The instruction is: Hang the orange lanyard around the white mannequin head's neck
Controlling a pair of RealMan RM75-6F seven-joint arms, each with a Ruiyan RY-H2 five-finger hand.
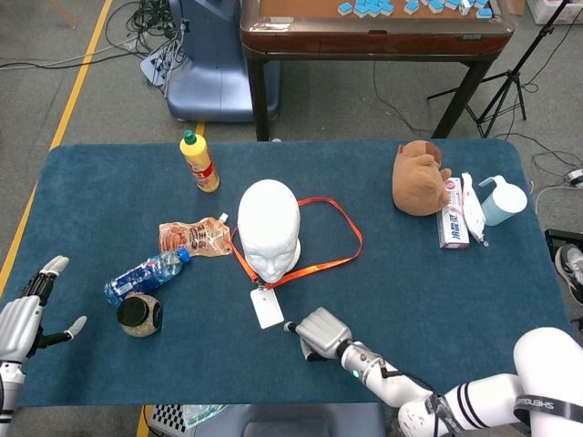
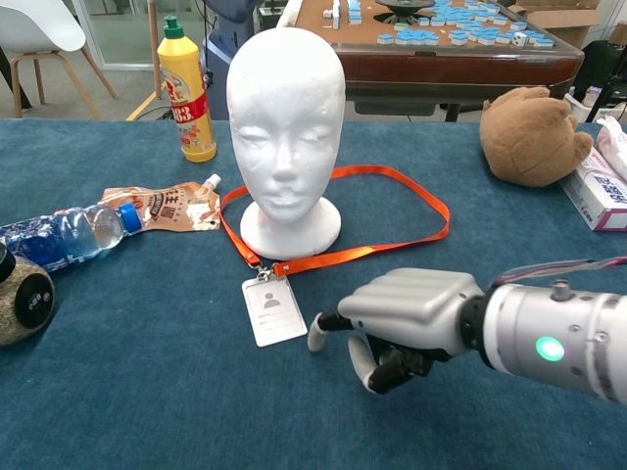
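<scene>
The white mannequin head (image 1: 270,228) (image 2: 285,117) stands upright mid-table. The orange lanyard (image 1: 314,268) (image 2: 362,253) lies flat on the cloth, looped around the head's base, not around its neck. Its white badge (image 1: 267,308) (image 2: 273,310) rests in front of the head. My right hand (image 1: 321,333) (image 2: 407,318) hovers low just right of the badge, fingers curled in with nothing visibly in them; one fingertip (image 2: 315,333) points at the badge's edge. At the table's front left corner my left hand (image 1: 23,314) is spread and holds nothing.
A yellow bottle (image 1: 199,162) stands behind the head. To its left lie a snack pouch (image 1: 192,238), a water bottle (image 1: 146,276) and a round dark object (image 1: 139,315). A brown plush toy (image 1: 420,178), boxes and a cup (image 1: 502,200) sit at the far right.
</scene>
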